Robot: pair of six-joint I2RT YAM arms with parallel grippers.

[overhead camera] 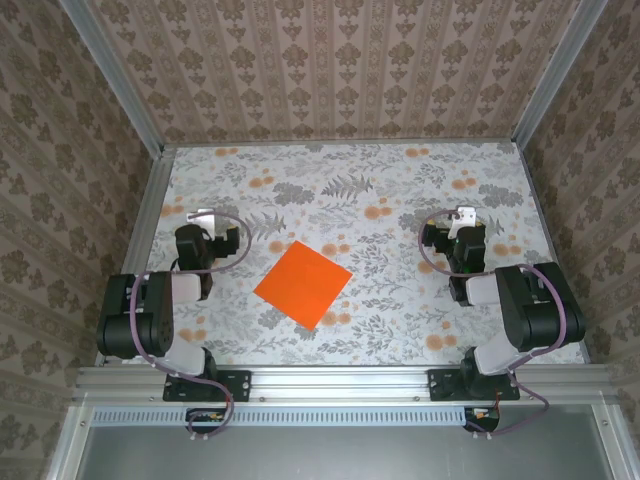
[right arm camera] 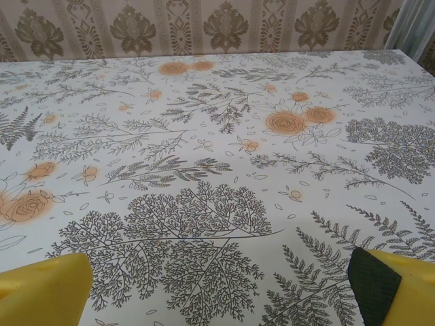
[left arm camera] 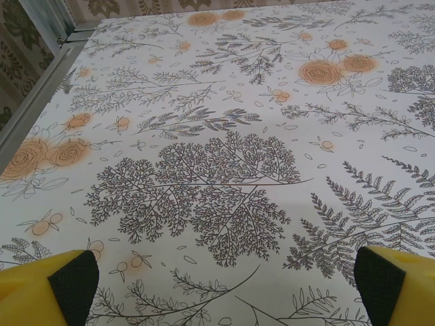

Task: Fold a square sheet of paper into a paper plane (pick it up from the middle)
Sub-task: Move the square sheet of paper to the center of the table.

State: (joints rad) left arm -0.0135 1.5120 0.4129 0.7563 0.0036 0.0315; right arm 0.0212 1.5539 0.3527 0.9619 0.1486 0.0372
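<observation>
The square sheet of paper (overhead camera: 303, 283) is bright orange and lies flat on the floral tablecloth, turned like a diamond, between the two arms, nearer the left one. It has no visible crease. The paper plane is not yet folded. My left gripper (overhead camera: 204, 216) rests left of the sheet, well apart from it, pointing toward the far wall. In the left wrist view it (left arm camera: 224, 288) is open, its yellow fingers (left arm camera: 68, 282) wide apart over bare cloth. My right gripper (overhead camera: 462, 216) sits right of the sheet, also apart. It (right arm camera: 221, 288) is open too, its fingers (right arm camera: 380, 285) holding nothing.
The table (overhead camera: 400, 180) carries a cloth printed with grey ferns and pale-orange blossoms. Aluminium rails (overhead camera: 145, 215) and wallpapered walls (overhead camera: 330, 70) close it in on the left, right and far sides. The arm bases (overhead camera: 205, 380) stand at the near edge.
</observation>
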